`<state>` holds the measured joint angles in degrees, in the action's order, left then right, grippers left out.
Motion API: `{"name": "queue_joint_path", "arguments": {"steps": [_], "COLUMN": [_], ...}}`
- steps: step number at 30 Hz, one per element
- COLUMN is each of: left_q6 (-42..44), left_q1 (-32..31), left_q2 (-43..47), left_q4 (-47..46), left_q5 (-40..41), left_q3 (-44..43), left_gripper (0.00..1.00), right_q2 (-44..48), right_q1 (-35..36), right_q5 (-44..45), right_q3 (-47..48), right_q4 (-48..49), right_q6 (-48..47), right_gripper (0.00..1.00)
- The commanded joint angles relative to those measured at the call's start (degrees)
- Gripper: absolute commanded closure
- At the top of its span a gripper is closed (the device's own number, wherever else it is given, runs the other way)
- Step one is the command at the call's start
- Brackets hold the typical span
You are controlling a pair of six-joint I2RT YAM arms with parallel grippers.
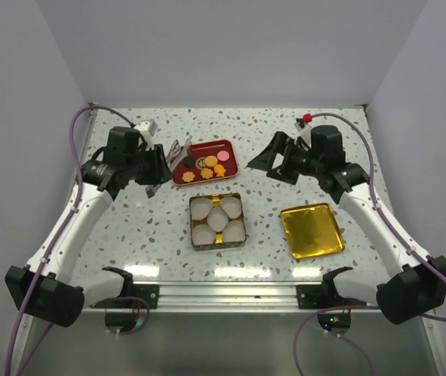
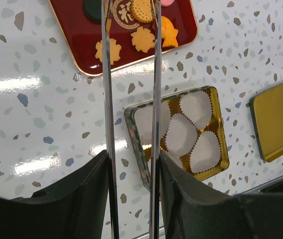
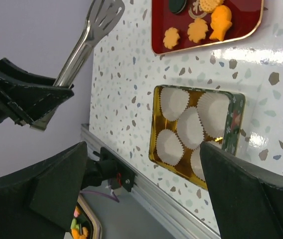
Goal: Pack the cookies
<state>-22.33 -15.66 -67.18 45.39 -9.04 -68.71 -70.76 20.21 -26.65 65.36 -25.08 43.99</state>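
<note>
At the red tray's [image 1: 228, 148] left edge, we see the tongs [image 1: 179, 150], clamped in the left gripper [image 1: 161, 163], arms spread apart; the cookies [image 1: 209, 165] lie on the tray, just right of their tips.

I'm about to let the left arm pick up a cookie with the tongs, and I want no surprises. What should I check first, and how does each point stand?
1. Grip: the left end effector clamps the tongs: ok.
2. Tong tips carry nothing: cannot tell, they are cropped or too small.
3. The cookies lie uncovered on the red tray: ok.
4. The tin is open and its five paper cups are empty: ok.
5. The gold lid lies apart from the tin, to its right: ok.
6. The right end effector is open, empty and off to the tray's right: ok.
</note>
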Motion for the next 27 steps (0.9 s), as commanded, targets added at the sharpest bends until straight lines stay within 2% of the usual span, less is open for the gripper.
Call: {"name": "queue_joint_path", "arguments": {"steps": [1,3,5,8,14,27], "left_q6": [0.09,0.61,0.71,1.06,-0.79,-1.4], "left_q1": [-1.82,-3.66,-4.64,-6.31,-6.66,-6.66], "left_q2": [-1.81,-4.36,-6.64,-8.84,-13.24,-18.07], "left_q4": [-5.04,-4.17,-3.81,-5.13,-2.15,-4.43], "left_q5": [-1.16,1.38,3.31,5.59,13.51,12.73], "left_q3": [0.07,-0.64,-0.55,-0.55,-4.33,-3.71], "left_gripper": [0.54,0.54,0.54,0.54,0.54,0.48], "right_q2": [2.36,4.57,4.84,6.42,10.2,8.71], "right_q1": [-0.96,-0.17,-0.17,-0.25,-0.26,-0.34], "right_q5": [-3.83,0.53,2.91,6.52,7.67,7.23], "right_q3": [-6.64,-5.26,-2.36,0.64,-2.34,-1.91], "right_q4": [-4.56,-7.07,-14.34,-18.68,-20.44,-21.24], "right_q6": [2.24,-0.29,-5.98,-8.83,-9.62,-11.2], "right_gripper": [0.01,0.01,0.01,0.01,0.01,0.01]}}
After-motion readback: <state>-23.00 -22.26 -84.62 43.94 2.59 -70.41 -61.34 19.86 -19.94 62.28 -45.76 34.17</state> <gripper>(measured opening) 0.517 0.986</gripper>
